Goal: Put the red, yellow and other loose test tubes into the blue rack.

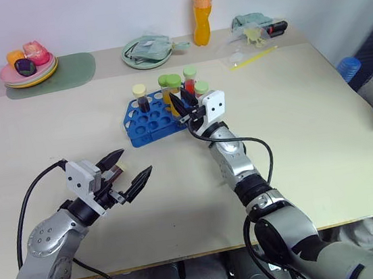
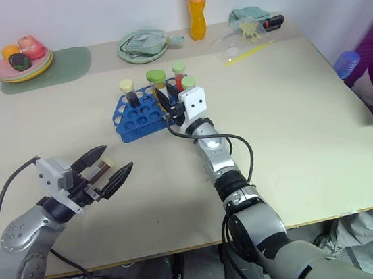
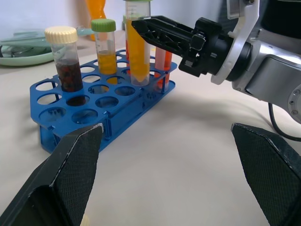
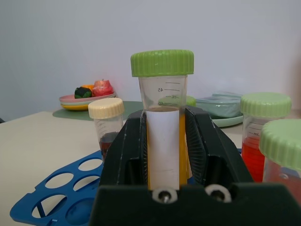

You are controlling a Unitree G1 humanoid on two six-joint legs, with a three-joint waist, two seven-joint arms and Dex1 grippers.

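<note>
Green-capped yellow tube (image 4: 163,122), upright, white label, not yet seated in rack (image 3: 70,117)

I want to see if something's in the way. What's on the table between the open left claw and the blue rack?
Nothing: in the left eye view bare table separates the left claw from the blue rack.

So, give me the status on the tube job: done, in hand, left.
Done: a cream-capped dark tube, a green-capped yellow tube and red tubes stand in the blue rack.
In hand: the right end effector is shut on a green-capped yellow tube, upright at the rack.
Left: seating and releasing that tube. One loose tube is visible on the table; the left end effector is open.
</note>
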